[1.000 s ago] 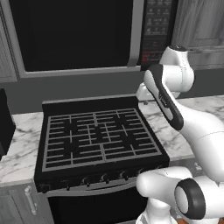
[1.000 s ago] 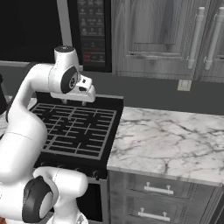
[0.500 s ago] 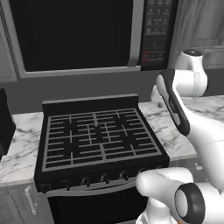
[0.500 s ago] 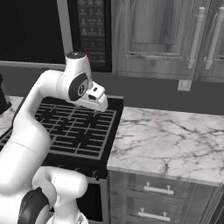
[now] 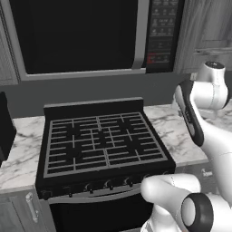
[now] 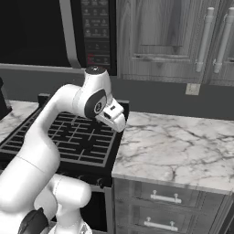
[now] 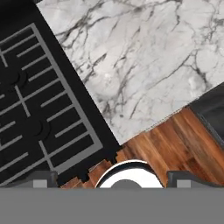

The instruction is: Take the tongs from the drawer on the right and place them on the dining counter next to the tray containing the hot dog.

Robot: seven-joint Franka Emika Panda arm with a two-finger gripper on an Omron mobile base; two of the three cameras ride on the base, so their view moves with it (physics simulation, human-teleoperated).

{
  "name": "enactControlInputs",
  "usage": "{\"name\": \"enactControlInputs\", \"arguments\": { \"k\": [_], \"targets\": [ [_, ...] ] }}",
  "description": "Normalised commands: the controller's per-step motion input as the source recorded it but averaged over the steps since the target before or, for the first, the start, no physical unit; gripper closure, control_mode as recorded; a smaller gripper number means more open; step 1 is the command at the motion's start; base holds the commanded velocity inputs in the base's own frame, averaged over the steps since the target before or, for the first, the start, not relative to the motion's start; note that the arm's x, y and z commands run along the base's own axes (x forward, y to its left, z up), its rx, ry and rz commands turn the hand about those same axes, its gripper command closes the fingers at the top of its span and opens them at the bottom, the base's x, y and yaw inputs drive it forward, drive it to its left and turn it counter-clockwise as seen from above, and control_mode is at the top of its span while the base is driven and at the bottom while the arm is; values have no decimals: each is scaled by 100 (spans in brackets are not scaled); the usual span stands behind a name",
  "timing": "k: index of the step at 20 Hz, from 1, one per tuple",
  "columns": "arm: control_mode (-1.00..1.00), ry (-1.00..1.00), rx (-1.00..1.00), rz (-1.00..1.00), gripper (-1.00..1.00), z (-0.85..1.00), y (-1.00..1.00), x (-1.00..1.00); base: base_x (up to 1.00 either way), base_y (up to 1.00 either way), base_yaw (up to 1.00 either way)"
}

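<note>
I have the gripper (image 6: 119, 124) up high over the seam where the stove (image 6: 68, 137) meets the marble worktop (image 6: 183, 146), jaws spread wide and holding nothing. The tongs aren't visible to me — I take them to be inside one of the shut drawers (image 6: 162, 197) under the worktop on the right. To do this well I bring the hand down in front of the cabinet, line up squarely on the handle (image 6: 164, 198), and pull straight out — no sideways drag.
</note>
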Motion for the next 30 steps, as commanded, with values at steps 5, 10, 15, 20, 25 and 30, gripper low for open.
{"name": "enactControlInputs", "arguments": {
  "k": [5,10,15,20,25,30],
  "targets": [
    [-100,-4,4,-30,-100,-44,-55,-15,0,0,0],
    [-100,-11,9,-26,-100,-38,-53,-30,0,0,0],
    [-100,-10,12,-22,-100,-30,-49,-37,0,0,0],
    [-100,-10,12,-19,-100,-29,-48,-35,0,0,0],
    [-100,-5,9,-17,-100,-37,-42,-36,0,0,0],
    [-100,-4,6,-16,-100,-42,-36,-35,0,0,0]
  ]
}}
